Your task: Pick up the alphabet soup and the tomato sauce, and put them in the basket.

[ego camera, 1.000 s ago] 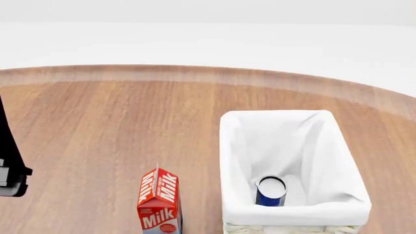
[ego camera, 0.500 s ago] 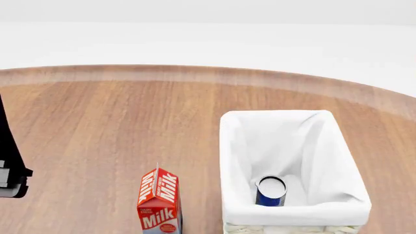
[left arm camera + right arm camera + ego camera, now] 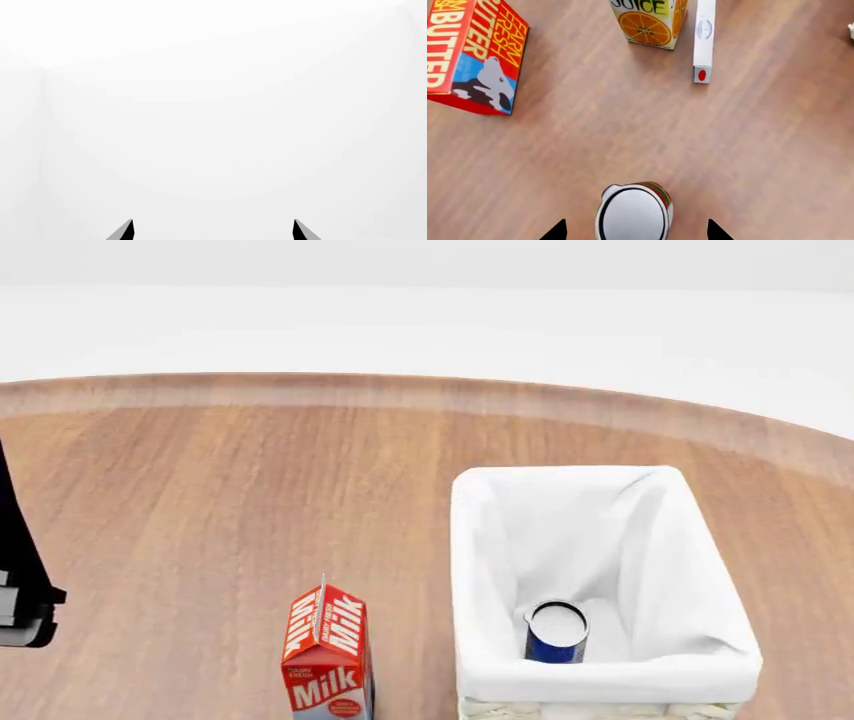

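The table (image 3: 240, 500) carries the basket (image 3: 470, 570), with the alphabet soup (image 3: 555, 632) standing inside it near its front wall; a milk carton (image 3: 324, 650) stands just beside the basket. The tomato sauce (image 3: 634, 212) stands upright on the wood, away from the basket, between the spread tips of the right gripper (image 3: 635, 234). Judged from here, descend straight, centre on the can, then close. The left gripper (image 3: 212, 231) is apart, facing blank white.

Cams: head high, two wrist.
Head looks fwd/down on table (image 3: 200, 500); right wrist looks straight down, close over table (image 3: 627, 125); left wrist faces blank white. No shared objs.
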`<state>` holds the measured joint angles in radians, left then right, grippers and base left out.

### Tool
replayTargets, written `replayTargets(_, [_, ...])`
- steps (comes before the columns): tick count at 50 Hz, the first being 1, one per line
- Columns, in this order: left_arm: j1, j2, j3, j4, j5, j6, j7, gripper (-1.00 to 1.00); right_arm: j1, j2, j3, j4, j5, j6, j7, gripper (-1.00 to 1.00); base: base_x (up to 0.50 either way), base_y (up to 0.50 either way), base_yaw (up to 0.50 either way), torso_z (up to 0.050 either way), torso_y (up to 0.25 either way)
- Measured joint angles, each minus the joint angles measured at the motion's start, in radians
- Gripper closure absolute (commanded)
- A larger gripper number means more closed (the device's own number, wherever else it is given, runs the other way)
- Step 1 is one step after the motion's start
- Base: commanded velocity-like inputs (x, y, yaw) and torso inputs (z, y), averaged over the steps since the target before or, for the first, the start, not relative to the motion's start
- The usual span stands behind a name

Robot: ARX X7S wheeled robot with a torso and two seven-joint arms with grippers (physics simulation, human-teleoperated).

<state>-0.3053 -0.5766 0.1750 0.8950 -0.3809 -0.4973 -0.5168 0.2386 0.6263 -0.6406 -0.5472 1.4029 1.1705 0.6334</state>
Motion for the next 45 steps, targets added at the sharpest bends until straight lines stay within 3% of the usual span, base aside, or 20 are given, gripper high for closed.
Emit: replayTargets(45, [0.004, -0.012, 0.000, 0.001, -0.006, 0.007, -0.010, -1.00, -0.027, -0.038, -0.083, 0.029, -0.133, -0.052, -0.039, -1.00, 0.00, 0.00, 0.00, 0.000, 0.000])
